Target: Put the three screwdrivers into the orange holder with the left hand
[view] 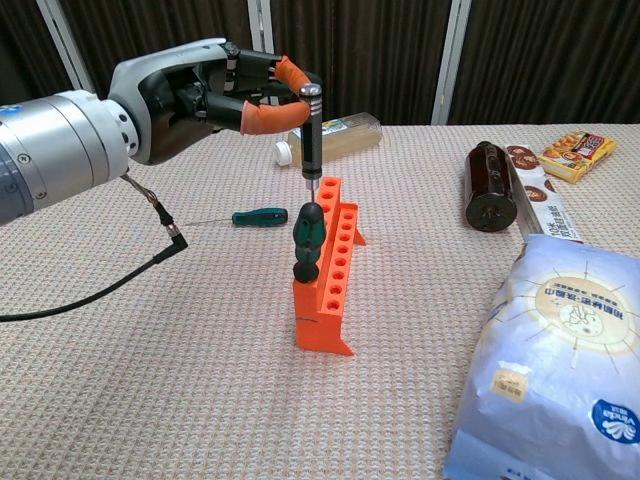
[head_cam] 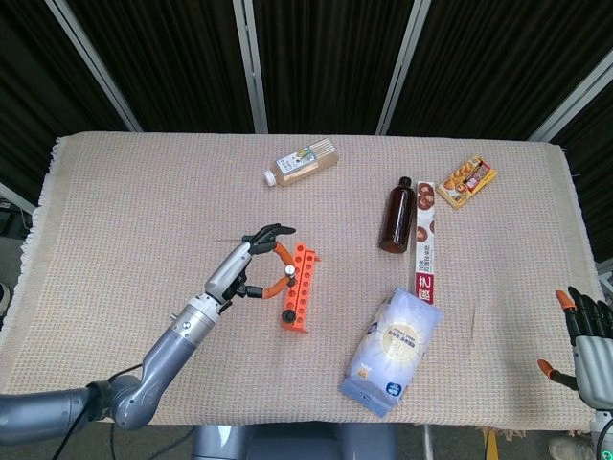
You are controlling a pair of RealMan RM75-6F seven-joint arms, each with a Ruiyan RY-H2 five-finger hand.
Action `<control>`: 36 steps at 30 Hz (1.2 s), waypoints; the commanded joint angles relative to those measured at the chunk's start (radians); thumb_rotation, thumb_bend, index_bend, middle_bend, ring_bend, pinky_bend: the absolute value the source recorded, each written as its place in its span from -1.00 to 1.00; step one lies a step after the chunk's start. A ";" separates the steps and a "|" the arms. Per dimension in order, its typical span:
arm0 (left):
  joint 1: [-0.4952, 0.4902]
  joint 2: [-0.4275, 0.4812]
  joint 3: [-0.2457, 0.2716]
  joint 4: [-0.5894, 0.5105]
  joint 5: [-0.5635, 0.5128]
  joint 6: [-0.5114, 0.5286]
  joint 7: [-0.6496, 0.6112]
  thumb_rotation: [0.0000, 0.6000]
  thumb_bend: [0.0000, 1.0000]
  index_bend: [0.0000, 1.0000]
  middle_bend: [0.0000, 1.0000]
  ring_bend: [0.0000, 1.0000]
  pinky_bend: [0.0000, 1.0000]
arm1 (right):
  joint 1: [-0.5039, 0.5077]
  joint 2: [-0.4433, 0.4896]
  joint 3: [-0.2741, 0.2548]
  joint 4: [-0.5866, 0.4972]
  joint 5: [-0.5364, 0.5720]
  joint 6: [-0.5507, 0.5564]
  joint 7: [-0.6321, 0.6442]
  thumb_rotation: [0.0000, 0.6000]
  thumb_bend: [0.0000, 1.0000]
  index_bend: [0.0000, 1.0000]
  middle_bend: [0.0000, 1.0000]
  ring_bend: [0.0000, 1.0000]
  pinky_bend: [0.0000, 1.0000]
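The orange holder (view: 329, 275) (head_cam: 298, 287) stands mid-table with one green-handled screwdriver (view: 306, 243) upright in a front hole. My left hand (view: 215, 92) (head_cam: 251, 264) pinches a black-handled screwdriver (view: 311, 132) upright at its top, with the shaft entering the holder behind the green handle. A third, green-handled screwdriver (view: 259, 216) lies flat on the cloth to the left of the holder. My right hand (head_cam: 588, 343) hangs at the table's right edge, fingers apart and holding nothing.
A white-and-blue bag (view: 559, 355) lies at the front right. A brown bottle (view: 489, 187), a long flat box (view: 543, 208) and a snack box (view: 578, 155) lie at the right back. A pale drink bottle (view: 337, 136) lies behind the holder.
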 commanded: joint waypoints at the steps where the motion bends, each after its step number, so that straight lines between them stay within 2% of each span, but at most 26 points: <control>1: 0.002 -0.017 0.018 0.020 0.007 0.003 0.009 1.00 0.19 0.38 -0.77 -1.00 -1.00 | 0.000 0.000 0.001 0.000 0.002 -0.001 -0.001 1.00 -1.00 -1.00 -1.00 -1.00 -1.00; 12: 0.008 -0.072 0.049 0.096 0.021 0.003 0.010 1.00 0.19 0.38 -0.77 -1.00 -1.00 | 0.003 0.001 0.001 -0.004 0.006 -0.007 -0.008 1.00 -1.00 -1.00 -1.00 -1.00 -1.00; 36: 0.018 -0.089 0.065 0.120 0.044 0.001 0.022 1.00 0.19 0.38 -0.78 -1.00 -1.00 | 0.004 0.000 0.002 -0.005 0.011 -0.011 -0.010 1.00 -1.00 -1.00 -1.00 -1.00 -1.00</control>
